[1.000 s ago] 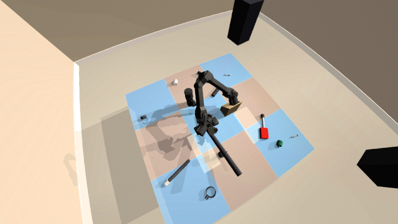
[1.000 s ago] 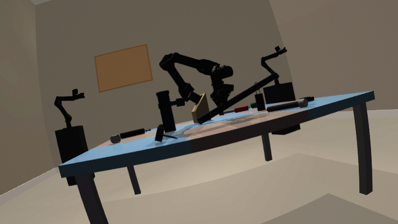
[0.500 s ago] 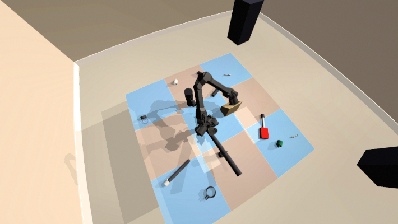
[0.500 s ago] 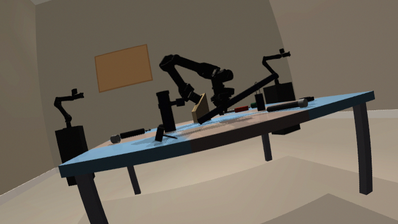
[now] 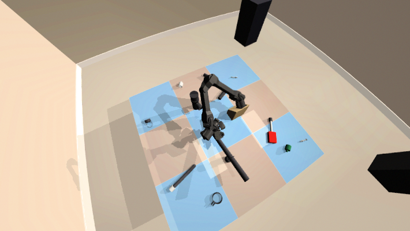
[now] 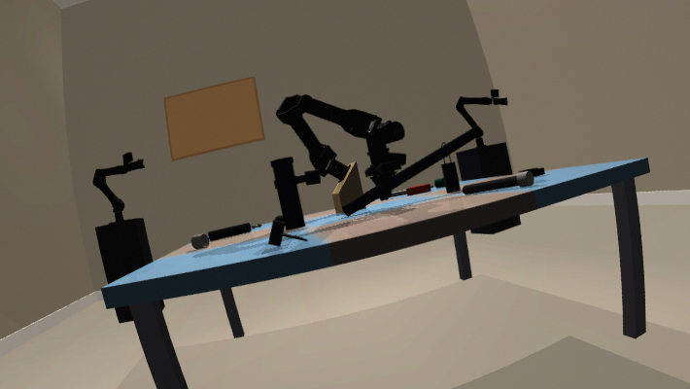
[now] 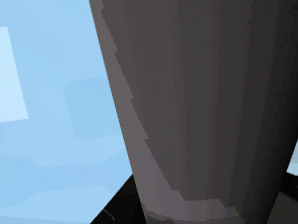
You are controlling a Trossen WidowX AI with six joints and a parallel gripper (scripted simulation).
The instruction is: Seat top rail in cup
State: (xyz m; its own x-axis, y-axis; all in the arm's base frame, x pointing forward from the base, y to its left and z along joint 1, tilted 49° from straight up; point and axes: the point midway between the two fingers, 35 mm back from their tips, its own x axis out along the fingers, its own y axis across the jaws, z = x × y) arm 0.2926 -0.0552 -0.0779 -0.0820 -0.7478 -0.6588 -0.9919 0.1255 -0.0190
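Observation:
The dark rail [image 5: 237, 166] [image 6: 428, 156] [image 7: 200, 100] slants through the wire loop [image 6: 444, 147] on the small post [image 6: 450, 177]; its far end is high, its near end low by the table. The big post [image 6: 290, 199] [image 5: 194, 96] stands upright. The rail-end cup [image 6: 312, 177] [image 5: 197, 105] hangs out from its upper part, toward the rail. The rail's low end is below the cup and apart from it. My gripper [image 5: 216, 137] [image 6: 385, 189] [image 7: 184, 169] is shut on the rail near its low end, one finger at each side. The fingertips are partly hidden.
A tan block [image 5: 238, 112] [image 6: 357, 190] stands at the arm's base. A dark bar with a white end [image 5: 185, 176], a ring clamp [image 5: 216, 198], a smaller clamp [image 5: 148, 122], a red-handled tool [image 5: 272, 137], a green cap [image 5: 287, 148] and a white cap [image 5: 181, 84] lie around.

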